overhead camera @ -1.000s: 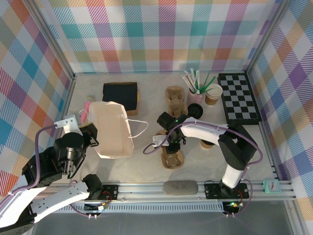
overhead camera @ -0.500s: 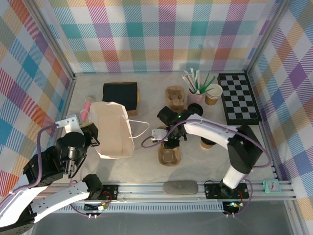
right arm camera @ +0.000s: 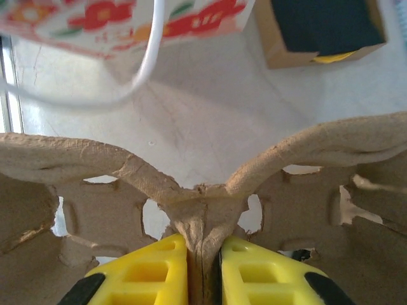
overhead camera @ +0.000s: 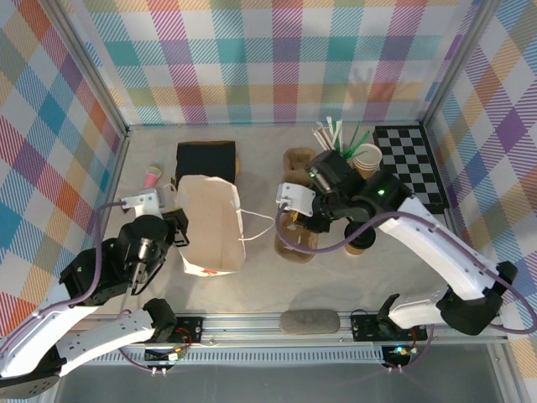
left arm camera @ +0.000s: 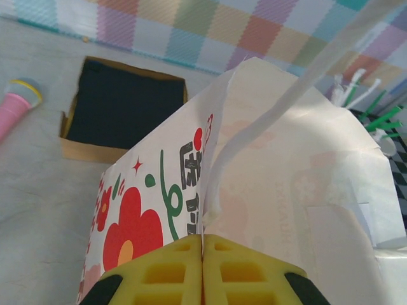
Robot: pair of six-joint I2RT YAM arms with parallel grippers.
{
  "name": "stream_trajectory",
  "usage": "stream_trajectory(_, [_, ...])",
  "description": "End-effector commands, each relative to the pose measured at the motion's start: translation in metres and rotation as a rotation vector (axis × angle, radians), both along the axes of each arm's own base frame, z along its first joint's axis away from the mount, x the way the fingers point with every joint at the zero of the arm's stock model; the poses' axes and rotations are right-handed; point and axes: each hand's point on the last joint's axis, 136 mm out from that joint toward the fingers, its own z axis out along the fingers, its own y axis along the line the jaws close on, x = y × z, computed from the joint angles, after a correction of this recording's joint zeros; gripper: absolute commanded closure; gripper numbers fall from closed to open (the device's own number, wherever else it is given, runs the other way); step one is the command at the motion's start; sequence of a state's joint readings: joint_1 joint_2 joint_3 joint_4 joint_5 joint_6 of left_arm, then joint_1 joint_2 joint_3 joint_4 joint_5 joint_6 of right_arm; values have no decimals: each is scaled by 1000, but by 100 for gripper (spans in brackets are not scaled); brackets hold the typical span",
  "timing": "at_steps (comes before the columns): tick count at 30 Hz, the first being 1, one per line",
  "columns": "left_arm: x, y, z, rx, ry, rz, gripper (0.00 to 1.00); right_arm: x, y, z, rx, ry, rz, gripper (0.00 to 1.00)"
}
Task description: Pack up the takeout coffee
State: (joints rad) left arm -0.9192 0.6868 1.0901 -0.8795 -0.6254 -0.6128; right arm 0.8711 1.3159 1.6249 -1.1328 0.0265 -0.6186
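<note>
A lidded kraft takeout coffee cup [overhead camera: 359,243] peeks out from under my right arm, mostly visible. My right gripper [overhead camera: 304,220] [right arm camera: 203,244] is shut on the centre ridge of a brown pulp cup carrier [overhead camera: 294,245] [right arm camera: 82,159], holding it above the table just right of the bag. The white paper bag [overhead camera: 210,225] [left arm camera: 286,178] with red flower print stands open at centre left. My left gripper [overhead camera: 180,231] [left arm camera: 202,238] is shut on the bag's near left rim by its handle.
An open kraft cup [overhead camera: 367,159] and a pink cup of straws [overhead camera: 336,155] stand at the back right beside a chequered board [overhead camera: 409,168]. A second carrier [overhead camera: 298,164] and a black-filled box [overhead camera: 205,158] [left arm camera: 127,105] lie behind. A pink item [overhead camera: 152,176] lies far left.
My right arm lifted the carrier off the table. The left arm shifted the bag rightward.
</note>
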Motion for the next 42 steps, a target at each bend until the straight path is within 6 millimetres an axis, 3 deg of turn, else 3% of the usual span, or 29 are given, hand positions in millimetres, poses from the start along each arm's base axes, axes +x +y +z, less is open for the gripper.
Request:
stream_trajectory(1, [5, -26, 9, -87, 8, -66, 92, -9, -18, 29, 10, -39, -19, 82])
stream_trajectory(5, [10, -46, 6, -127, 32, -106, 92, -5, -32, 64, 15, -138, -47, 82])
stream_trajectory(8, [13, -60, 4, -152, 50, -135, 92, -9, -30, 95, 77, -170, -28, 81])
stream_trajectory(15, [21, -86, -4, -194, 100, -170, 92, -23, -2, 147, 255, -161, 65, 81])
stream_trajectory(18, [22, -93, -6, -212, 113, -177, 92, -33, 16, 155, 319, -94, 117, 82])
stream_trajectory(22, [24, -99, -12, -223, 129, -181, 92, -36, 43, 140, 319, 6, 158, 85])
stream_trajectory(30, [24, -100, -22, -225, 144, -180, 92, -27, 81, 78, 229, 193, 172, 89])
stream_trajectory(34, [22, -98, -25, -221, 150, -176, 92, -25, 85, 53, 167, 249, 171, 90])
stream_trajectory(42, [21, -93, -33, -209, 158, -165, 92, -43, 88, 15, 70, 386, 213, 92])
